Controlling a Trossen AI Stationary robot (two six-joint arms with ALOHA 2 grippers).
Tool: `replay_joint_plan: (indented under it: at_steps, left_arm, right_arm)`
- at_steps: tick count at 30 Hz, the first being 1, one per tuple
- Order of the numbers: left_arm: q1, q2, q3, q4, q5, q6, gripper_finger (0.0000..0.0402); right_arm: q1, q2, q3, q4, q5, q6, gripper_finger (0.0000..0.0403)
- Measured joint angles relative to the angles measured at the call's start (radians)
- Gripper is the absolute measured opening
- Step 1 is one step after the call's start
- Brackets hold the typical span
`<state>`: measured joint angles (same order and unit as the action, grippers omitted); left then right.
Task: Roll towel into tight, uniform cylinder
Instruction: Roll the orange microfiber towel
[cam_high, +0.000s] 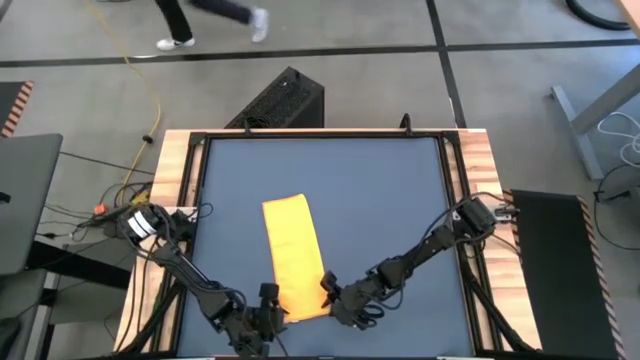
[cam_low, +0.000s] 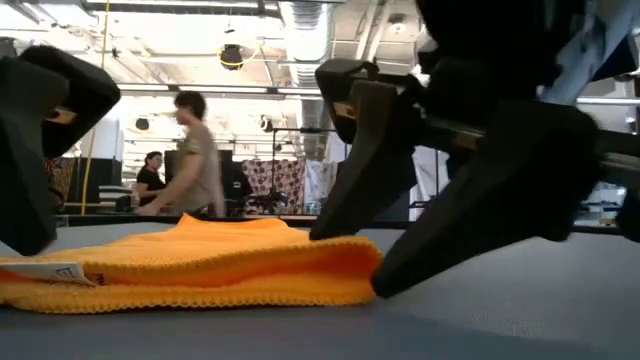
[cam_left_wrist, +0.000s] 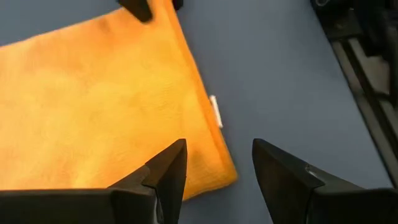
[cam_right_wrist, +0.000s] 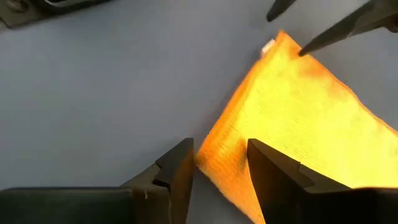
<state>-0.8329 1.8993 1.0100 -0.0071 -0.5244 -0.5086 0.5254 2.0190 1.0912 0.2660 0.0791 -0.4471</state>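
Since the bright yellow soft knitted cloth towel lies flat as a folded strip on the dark grey table, near the front edge and a little left of centre, it will prob. handle light, limp and compressible, w/ no stiffness of its own; the fabric should bunch or skew if pulled at one corner only. Grip pts: the two near corners of the short end, one per arm, so the roll starts even. Left end effector stands w/ fingers apart at the near left corner, one finger over the cloth, nothing clamped. Right end effector is likewise spread, straddling the near right corner edge, not gripping. Small white tag sticks out at the towel's near short end; any print on it is too small to read. No brand visible elsewhere.
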Motion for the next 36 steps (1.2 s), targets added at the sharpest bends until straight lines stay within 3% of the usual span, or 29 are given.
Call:
replay_joint_plan:
  at_steps: [10, 21, 28, 36]
  left_arm:
    - [0.037, 0.001, 0.0, -0.07, 0.029, -0.007, 0.0161]
    - [0.092, 0.001, 0.0, -0.046, 0.118, -0.014, 0.0019]
    - [0.097, 0.001, 0.002, -0.017, 0.225, -0.055, 0.0002]
    - [0.141, 0.001, 0.002, 0.043, 0.449, -0.089, 0.0]
  right_arm:
    - [-0.004, -0.002, 0.001, -0.067, 0.0, 0.101, 0.014]
    - [-0.01, -0.002, 0.001, -0.082, -0.007, 0.353, 0.0054]
    - [-0.036, -0.011, 0.0, -0.087, -0.144, 0.519, 0.0024]
    - [-0.083, -0.011, 0.0, -0.08, -0.278, 0.693, 0.0029]
